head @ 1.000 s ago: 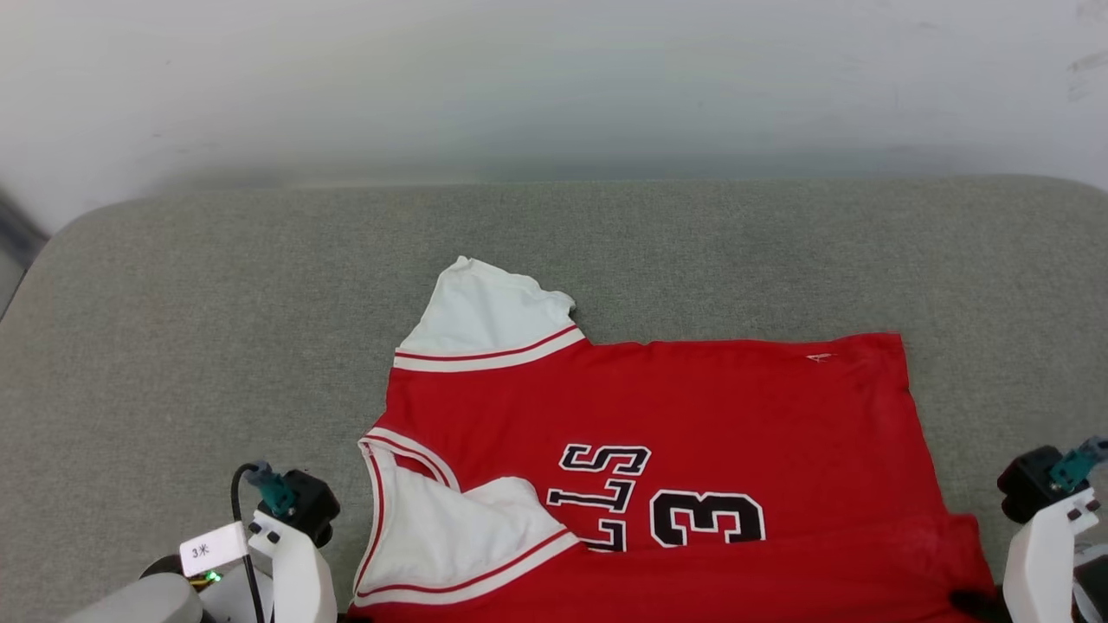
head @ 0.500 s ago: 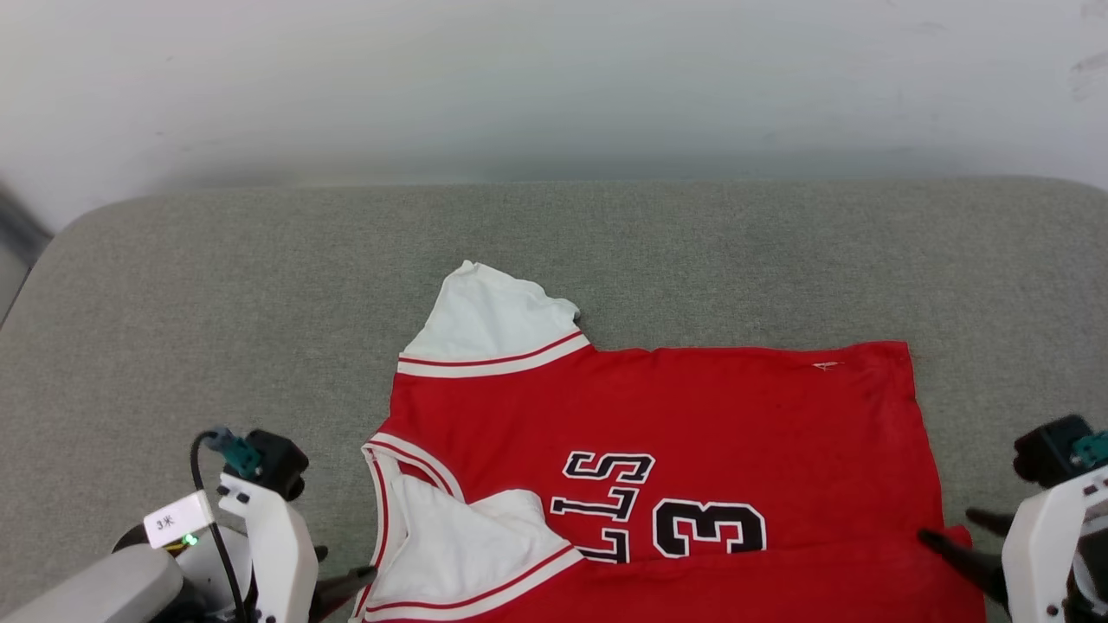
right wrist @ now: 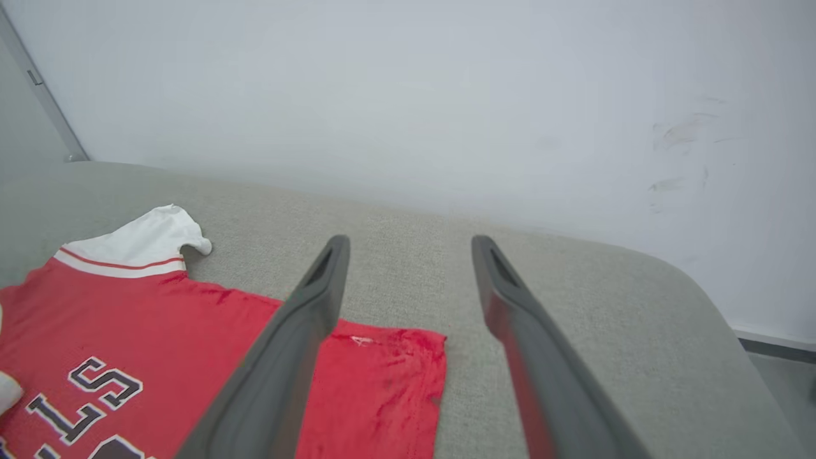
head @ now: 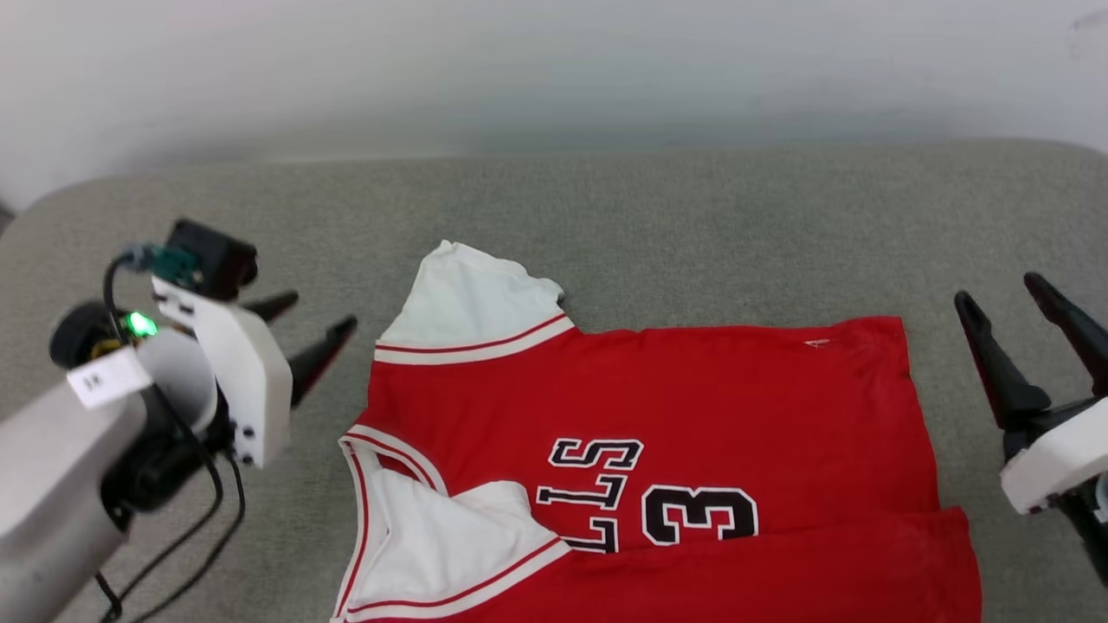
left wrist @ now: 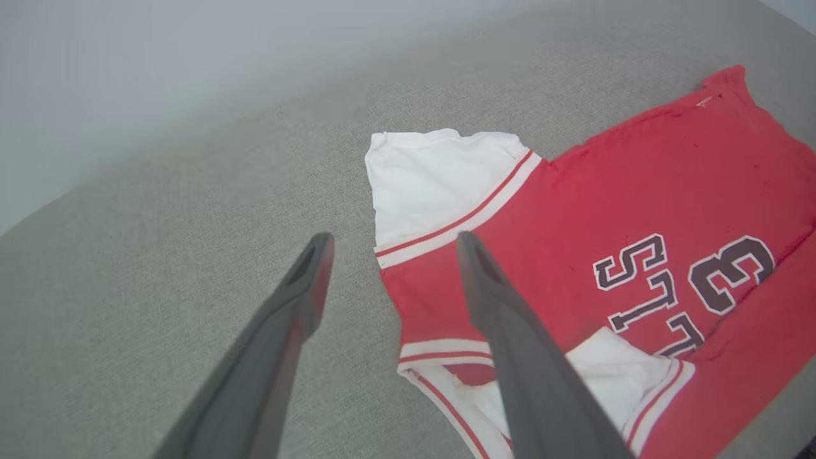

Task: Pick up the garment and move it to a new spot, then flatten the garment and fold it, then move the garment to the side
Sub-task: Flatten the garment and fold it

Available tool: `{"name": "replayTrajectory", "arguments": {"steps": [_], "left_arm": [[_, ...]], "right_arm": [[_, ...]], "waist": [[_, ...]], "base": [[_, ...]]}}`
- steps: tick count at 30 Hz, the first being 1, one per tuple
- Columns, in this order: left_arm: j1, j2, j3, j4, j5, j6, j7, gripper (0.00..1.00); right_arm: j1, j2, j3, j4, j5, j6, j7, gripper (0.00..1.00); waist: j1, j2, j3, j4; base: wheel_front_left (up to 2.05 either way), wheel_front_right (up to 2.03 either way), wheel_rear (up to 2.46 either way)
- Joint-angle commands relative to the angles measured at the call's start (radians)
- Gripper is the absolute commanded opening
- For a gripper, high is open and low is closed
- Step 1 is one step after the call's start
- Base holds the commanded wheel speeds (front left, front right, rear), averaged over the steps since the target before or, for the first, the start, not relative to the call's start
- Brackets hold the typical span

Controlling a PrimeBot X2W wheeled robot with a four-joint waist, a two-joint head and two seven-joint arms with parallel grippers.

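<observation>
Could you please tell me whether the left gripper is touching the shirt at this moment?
Apart. In the head view, a strip of grey cushion shows between the open left gripper and the nearest edge of the shirt.

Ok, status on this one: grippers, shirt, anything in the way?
Left gripper open, by the far sleeve. Right gripper open, off the hem corner. Shirt flat on the cushion, near side folded over. Nothing in the way.

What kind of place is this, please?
Probably an indoor test room: a grey padded surface with rounded corners, a bare scuffed wall behind it, and a red jersey spread on it.
</observation>
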Motion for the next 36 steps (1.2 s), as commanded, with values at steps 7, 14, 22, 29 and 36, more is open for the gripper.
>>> {"name": "replayTrajectory", "arguments": {"steps": [7,14,22,29,36], "left_arm": [[-0.188,-0.026,0.027,0.084,0.060,-0.018,0.046,1.00],[-0.386,-0.066,0.026,0.176,0.042,-0.059,0.236,1.00],[-0.539,-0.101,-0.009,0.277,-0.016,-0.092,0.511,1.00],[-0.582,-0.120,-0.033,0.348,-0.029,-0.093,0.619,1.00],[-0.540,-0.143,-0.072,0.421,-0.038,-0.110,0.663,0.36]], "right_arm": [[0.044,0.140,-0.068,-0.100,-0.138,-0.001,-0.117,1.00],[0.070,0.228,-0.095,-0.171,-0.209,-0.001,-0.139,1.00],[0.021,0.259,-0.072,-0.217,-0.233,0.000,-0.132,1.00],[-0.023,0.268,-0.049,-0.215,-0.242,-0.001,-0.134,1.00],[-0.049,0.260,-0.030,-0.192,-0.234,-0.001,-0.133,1.00]], "waist": [[0.0000,0.0000,0.130,-0.062],[0.0000,0.0000,0.253,-0.105],[0.0000,0.0000,0.366,-0.151],[0.0000,0.0000,0.429,-0.176],[0.0000,0.0000,0.444,-0.182]], "base": [[0.00,0.00,0.00],[0.00,0.00,0.00],[0.00,0.00,0.00],[0.00,0.00,0.00],[0.00,0.00,0.00]]}}
